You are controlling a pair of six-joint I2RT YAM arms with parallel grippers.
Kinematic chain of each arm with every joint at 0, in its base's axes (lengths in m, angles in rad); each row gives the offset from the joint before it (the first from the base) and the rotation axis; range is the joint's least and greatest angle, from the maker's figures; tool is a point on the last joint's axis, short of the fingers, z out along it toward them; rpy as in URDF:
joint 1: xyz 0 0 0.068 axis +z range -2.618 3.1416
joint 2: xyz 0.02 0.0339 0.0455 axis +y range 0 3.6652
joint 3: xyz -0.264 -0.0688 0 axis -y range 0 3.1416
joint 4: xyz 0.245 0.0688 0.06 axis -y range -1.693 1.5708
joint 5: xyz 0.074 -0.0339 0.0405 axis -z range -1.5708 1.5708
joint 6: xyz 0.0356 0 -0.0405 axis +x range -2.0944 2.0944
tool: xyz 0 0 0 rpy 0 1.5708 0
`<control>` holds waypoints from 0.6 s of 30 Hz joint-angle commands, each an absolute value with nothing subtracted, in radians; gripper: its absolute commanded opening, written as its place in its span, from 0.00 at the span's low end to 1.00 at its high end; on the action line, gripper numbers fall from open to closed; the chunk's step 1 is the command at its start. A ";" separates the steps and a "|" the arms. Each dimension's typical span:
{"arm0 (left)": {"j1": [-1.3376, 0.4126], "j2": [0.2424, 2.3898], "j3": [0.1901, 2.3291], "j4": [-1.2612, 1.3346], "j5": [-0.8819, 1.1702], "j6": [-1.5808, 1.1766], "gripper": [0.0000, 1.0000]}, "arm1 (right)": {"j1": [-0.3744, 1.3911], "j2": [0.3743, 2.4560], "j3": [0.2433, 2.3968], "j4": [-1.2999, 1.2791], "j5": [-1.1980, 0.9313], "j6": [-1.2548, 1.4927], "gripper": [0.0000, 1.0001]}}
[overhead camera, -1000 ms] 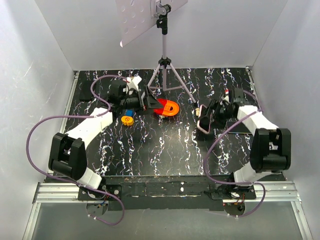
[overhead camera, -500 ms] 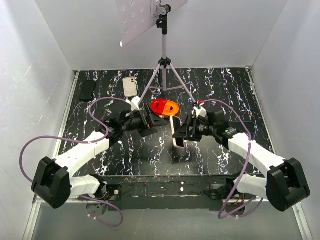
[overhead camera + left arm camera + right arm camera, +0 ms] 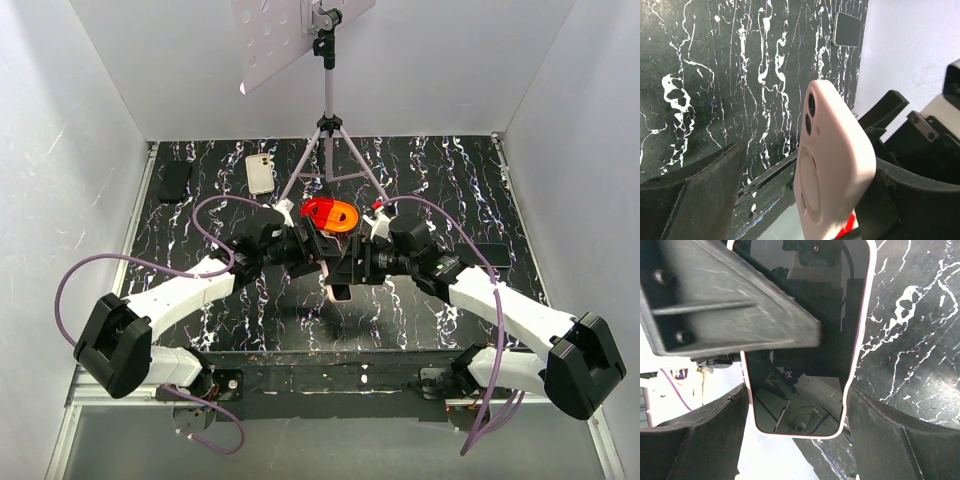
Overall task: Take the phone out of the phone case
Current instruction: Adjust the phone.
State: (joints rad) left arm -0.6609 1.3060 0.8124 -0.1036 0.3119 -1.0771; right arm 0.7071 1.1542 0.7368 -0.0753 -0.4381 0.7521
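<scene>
The phone sits in a pale pink phone case (image 3: pixel 340 277), held upright above the middle of the table. My right gripper (image 3: pixel 354 268) is shut on the case's two long edges. In the right wrist view the dark phone screen (image 3: pixel 800 390) faces the camera inside the case's rim (image 3: pixel 860 340). My left gripper (image 3: pixel 324 256) straddles the upper end, still open. One of its fingers (image 3: pixel 730 300) lies across the screen. In the left wrist view the case's back (image 3: pixel 832 165) with two lens holes leans on one finger (image 3: pixel 920 200), with a gap to the other finger (image 3: pixel 700 195).
An orange-red ring-shaped object (image 3: pixel 331 213) lies just behind the grippers, at the foot of a tripod (image 3: pixel 328 140). A white device (image 3: pixel 260 173) and a black one (image 3: pixel 175 180) lie at the back left. Another dark flat device (image 3: pixel 490 255) lies at the right.
Both arms have come to the middle. The right gripper carried the cased phone leftwards. The left gripper came around its upper end, and its jaws have narrowed.
</scene>
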 commanded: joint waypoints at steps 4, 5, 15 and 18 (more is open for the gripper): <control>-0.692 1.310 0.880 -0.123 0.258 -0.994 0.47 | 0.810 1.167 0.860 -0.126 -0.307 0.697 0.01; -0.692 1.312 0.890 -0.132 0.255 -0.979 0.43 | 0.818 1.170 0.864 -0.133 -0.301 0.687 0.01; -0.690 1.273 0.972 -0.222 0.339 -0.776 0.00 | 0.851 1.175 0.888 -0.238 -0.295 0.618 0.66; -0.689 1.288 1.037 -0.253 0.426 -0.700 0.00 | 0.850 1.108 0.870 -0.264 -0.268 0.594 0.77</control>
State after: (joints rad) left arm -0.6891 1.3197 0.9260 -0.2279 0.3096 -0.8368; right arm 0.8467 1.1984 0.8410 -0.2161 -0.2913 0.6514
